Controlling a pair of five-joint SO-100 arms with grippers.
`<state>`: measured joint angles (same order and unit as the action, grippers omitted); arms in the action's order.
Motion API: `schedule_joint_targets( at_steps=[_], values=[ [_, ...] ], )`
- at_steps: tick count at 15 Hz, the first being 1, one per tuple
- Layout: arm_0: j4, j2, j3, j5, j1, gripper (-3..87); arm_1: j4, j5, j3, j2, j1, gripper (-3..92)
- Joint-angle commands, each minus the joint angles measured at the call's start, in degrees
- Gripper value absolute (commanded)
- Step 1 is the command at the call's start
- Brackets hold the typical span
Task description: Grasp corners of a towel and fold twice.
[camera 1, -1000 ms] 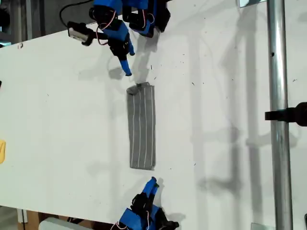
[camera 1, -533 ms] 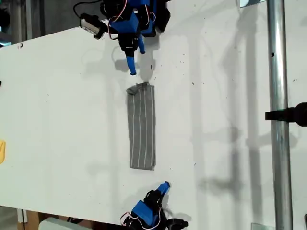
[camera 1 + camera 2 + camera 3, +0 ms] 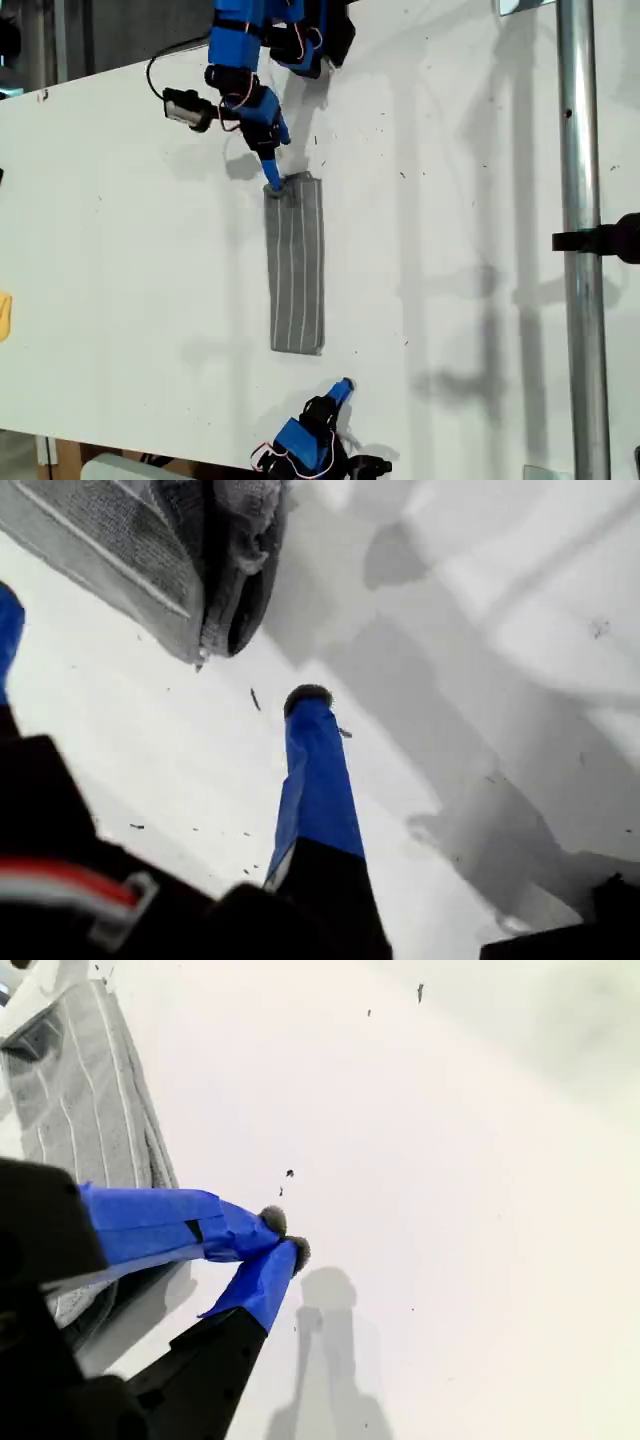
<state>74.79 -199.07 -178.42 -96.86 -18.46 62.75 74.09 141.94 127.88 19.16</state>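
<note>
The towel (image 3: pixel 296 265) lies on the white table as a long narrow folded strip of dark grey with thin white stripes. My first gripper (image 3: pixel 272 184) comes in from the exterior view's top and its tip is at the strip's far end, by the bunched corner (image 3: pixel 288 181). In the first wrist view this gripper (image 3: pixel 160 680) is open, one blue finger (image 3: pixel 312 770) on bare table and the towel's rolled end (image 3: pixel 225 570) just ahead. My second gripper (image 3: pixel 342 387) (image 3: pixel 286 1242) is shut on nothing, just beyond the strip's near end (image 3: pixel 85 1100) toward the exterior view's bottom and a little right.
A metal pole (image 3: pixel 580 250) with a black clamp (image 3: pixel 605 238) runs down the exterior view's right. A yellow object (image 3: pixel 4 316) shows at that view's left edge. The table edge (image 3: pixel 90 72) slants across the top left.
My first gripper has swung down from near its base to the towel's far end. My second gripper shifted to the exterior view's right a second ago and has since stayed still.
</note>
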Motion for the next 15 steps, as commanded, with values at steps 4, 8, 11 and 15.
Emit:
schedule_joint_targets(
  at_steps=[4,8,11,15],
  values=[
    [-0.7,-0.2,-0.4,0.4,0.5,-1.4,-14.2,3.1,-23.6,-38.8,-5.1,48.1],
    [-0.7,-0.2,-0.4,1.0,-0.3,-1.4,-19.3,2.5,-34.8,-49.1,-4.8,44.2],
    [-0.7,-0.2,-0.4,1.7,-0.4,-1.4,-17.1,0.7,-35.4,-49.4,-2.4,-0.2],
    [-0.7,-0.2,-0.4,3.9,0.9,-1.4,-2.2,-0.2,-19.2,-26.4,-2.5,-0.2]
  ],
)
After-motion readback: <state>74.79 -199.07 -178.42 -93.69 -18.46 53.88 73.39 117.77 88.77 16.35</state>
